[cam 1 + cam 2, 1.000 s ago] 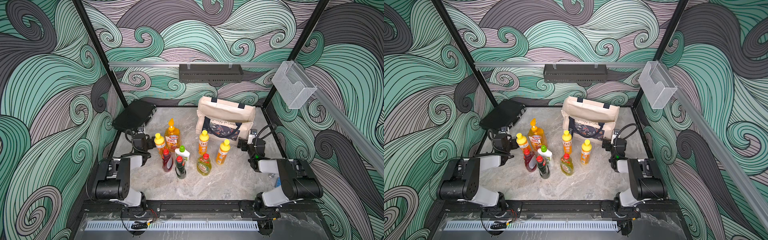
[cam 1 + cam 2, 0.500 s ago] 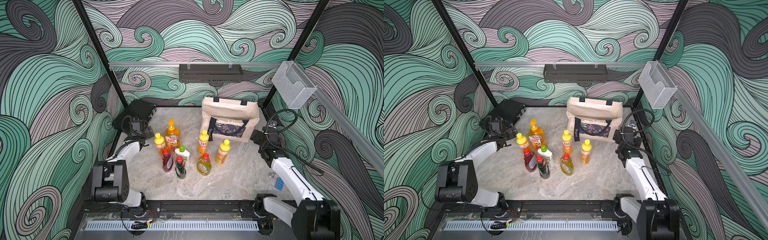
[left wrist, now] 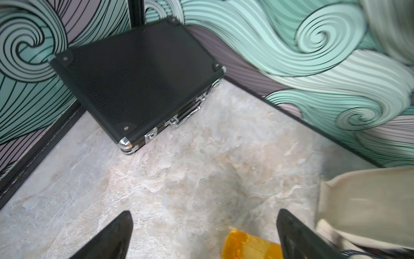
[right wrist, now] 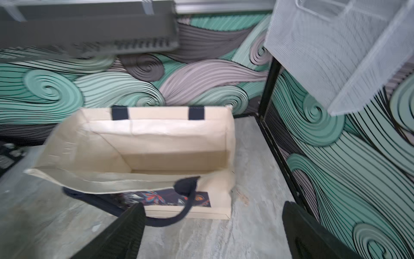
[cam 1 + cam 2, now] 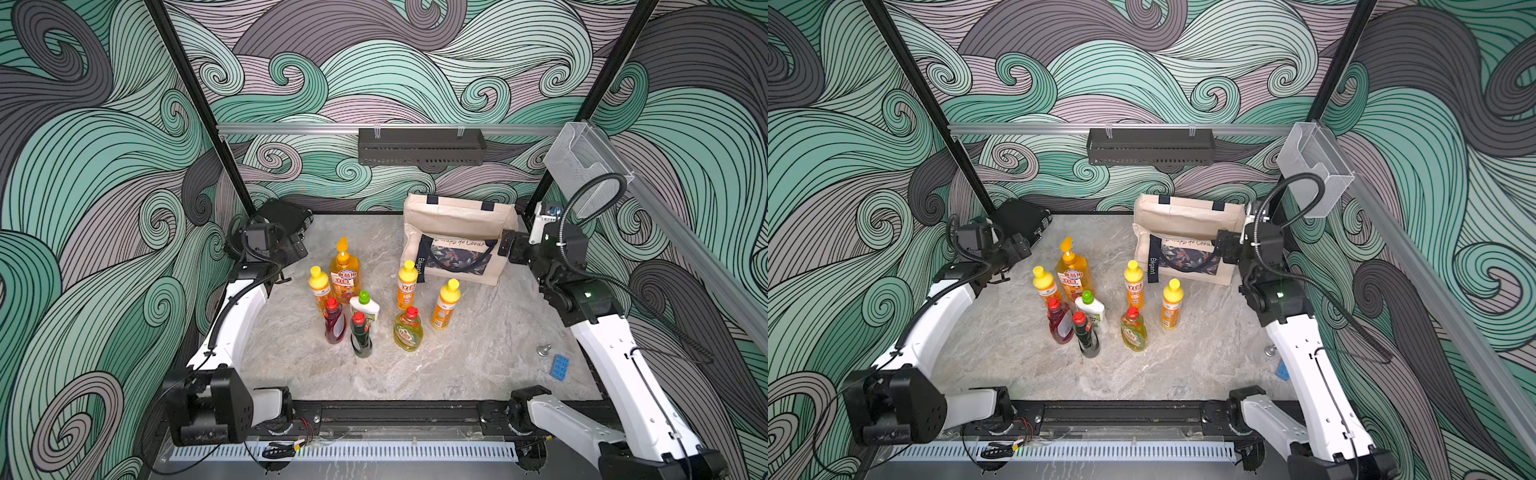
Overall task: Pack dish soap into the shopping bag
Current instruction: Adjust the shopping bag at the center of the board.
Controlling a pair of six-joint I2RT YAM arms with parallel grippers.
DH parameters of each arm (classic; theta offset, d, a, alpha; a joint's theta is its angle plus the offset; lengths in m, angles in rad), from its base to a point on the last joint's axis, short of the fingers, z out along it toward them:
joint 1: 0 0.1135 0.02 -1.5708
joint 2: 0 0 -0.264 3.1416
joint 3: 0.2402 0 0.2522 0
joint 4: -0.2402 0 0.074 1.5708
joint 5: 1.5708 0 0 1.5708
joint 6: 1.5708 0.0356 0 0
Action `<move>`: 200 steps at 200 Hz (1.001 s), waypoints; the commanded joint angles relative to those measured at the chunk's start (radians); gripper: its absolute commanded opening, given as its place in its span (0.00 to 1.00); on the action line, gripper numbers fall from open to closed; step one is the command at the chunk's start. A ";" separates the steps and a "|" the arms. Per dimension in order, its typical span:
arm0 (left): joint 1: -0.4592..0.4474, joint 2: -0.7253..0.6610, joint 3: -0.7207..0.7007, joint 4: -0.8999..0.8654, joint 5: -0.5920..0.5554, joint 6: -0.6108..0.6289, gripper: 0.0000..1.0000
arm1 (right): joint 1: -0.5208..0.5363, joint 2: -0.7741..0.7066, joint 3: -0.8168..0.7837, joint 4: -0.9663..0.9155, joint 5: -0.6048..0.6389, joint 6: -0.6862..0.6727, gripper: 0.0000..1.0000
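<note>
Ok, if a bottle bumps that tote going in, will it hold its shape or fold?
The shopping bag probably holds: it stands upright, mouth open, walls boxy. Its front rim sags, so expect soft cloth that gives when nudged. Empty inside, it is likely light and may slide.

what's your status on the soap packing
Empty and open: left tool, right tool. Eight soap bottles all standing on the table, none bagged. Upright bag, mouth open, front handle hanging outside.
</note>
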 commanded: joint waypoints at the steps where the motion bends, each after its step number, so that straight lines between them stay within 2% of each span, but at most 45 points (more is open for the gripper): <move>1: -0.008 -0.067 0.033 -0.095 0.117 -0.021 0.99 | 0.083 0.077 0.114 -0.128 -0.133 -0.092 0.99; 23: -0.025 -0.097 0.035 -0.121 0.209 -0.005 0.99 | 0.166 0.162 0.170 -0.138 -0.182 -0.175 0.99; 51: -0.067 -0.116 0.013 -0.120 0.248 0.022 0.99 | 0.249 0.295 0.227 -0.162 -0.234 -0.259 0.99; 75: -0.116 -0.130 0.031 -0.126 0.266 0.054 0.98 | 0.321 0.390 0.260 -0.147 -0.207 -0.325 0.99; 107: -0.158 -0.163 0.013 -0.113 0.246 0.083 0.98 | 0.328 0.500 0.342 -0.174 -0.236 -0.336 0.96; 148: -0.162 -0.177 0.005 -0.113 0.241 0.094 0.99 | 0.327 0.616 0.414 -0.169 -0.260 -0.362 0.91; 200: -0.163 -0.190 0.009 -0.123 0.225 0.106 0.99 | 0.319 0.746 0.514 -0.202 -0.261 -0.374 0.76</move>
